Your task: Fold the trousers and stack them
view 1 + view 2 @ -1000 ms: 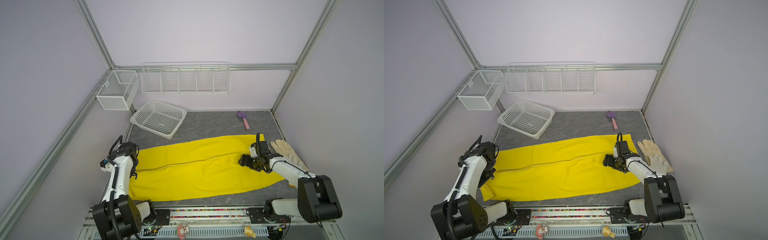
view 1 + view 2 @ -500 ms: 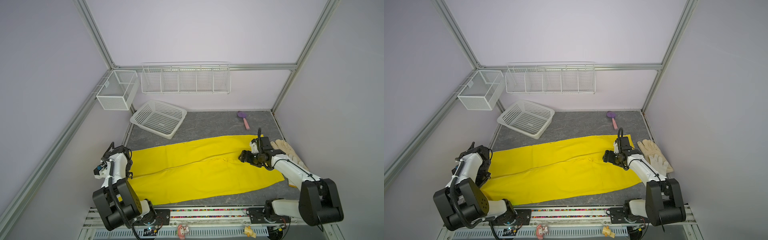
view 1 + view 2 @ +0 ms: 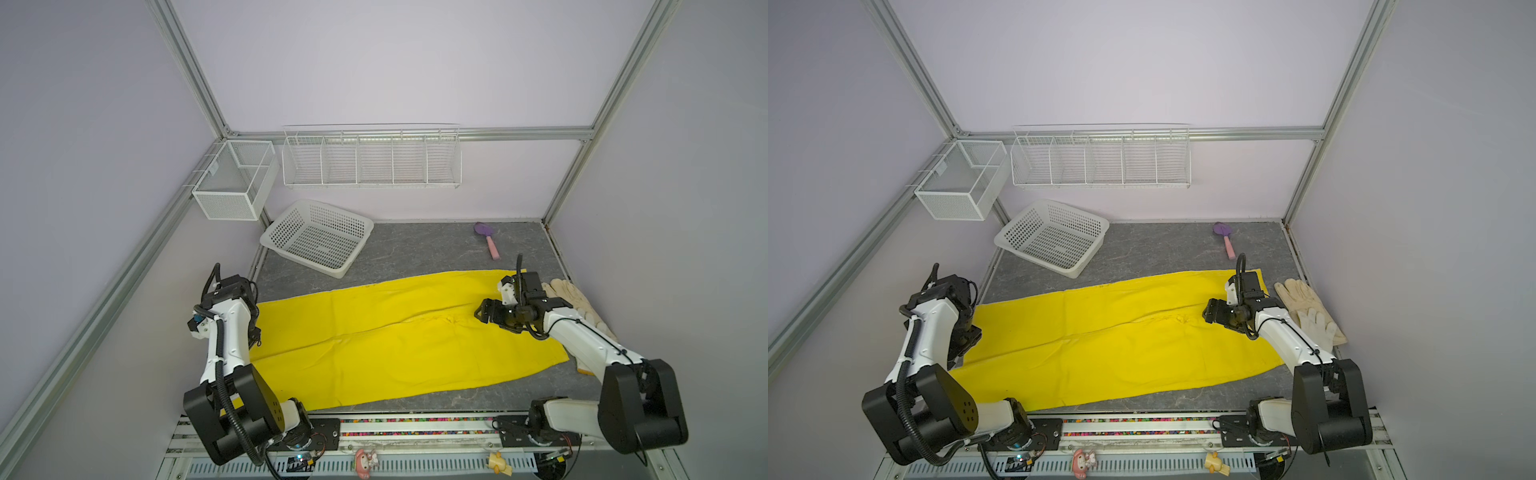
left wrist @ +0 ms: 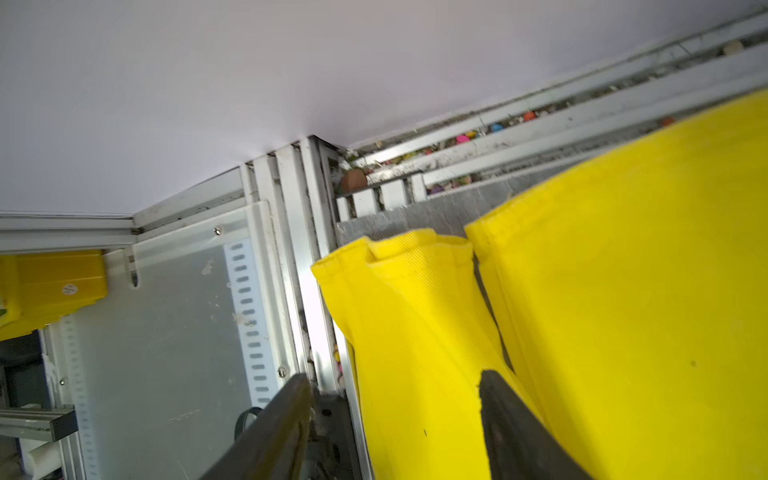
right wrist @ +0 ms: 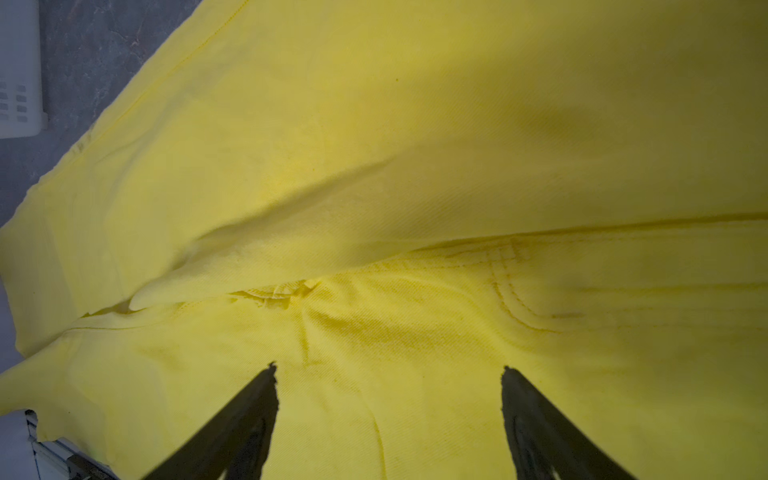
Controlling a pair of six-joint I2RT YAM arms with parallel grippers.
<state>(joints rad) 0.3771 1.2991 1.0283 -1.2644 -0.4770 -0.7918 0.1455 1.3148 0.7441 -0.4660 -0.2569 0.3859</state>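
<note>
Trousers [image 3: 395,345] lie flat and unfolded across lower centre of both top views; left gripper [image 4: 395,374] at leg hems and right gripper [image 5: 388,366] over crotch both gape empty, so first fold judged pending, next needs edges pinched.

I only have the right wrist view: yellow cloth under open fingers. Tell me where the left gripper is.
Observer: The left gripper hangs over the leg ends of the trousers, fingers apart.
Operator: Now report what lies right of the waist end.
Observer: Cream gloves, flat beside the cloth.
Operator: Name what's at the back.
Observer: A white basket, back left, empty.
</note>
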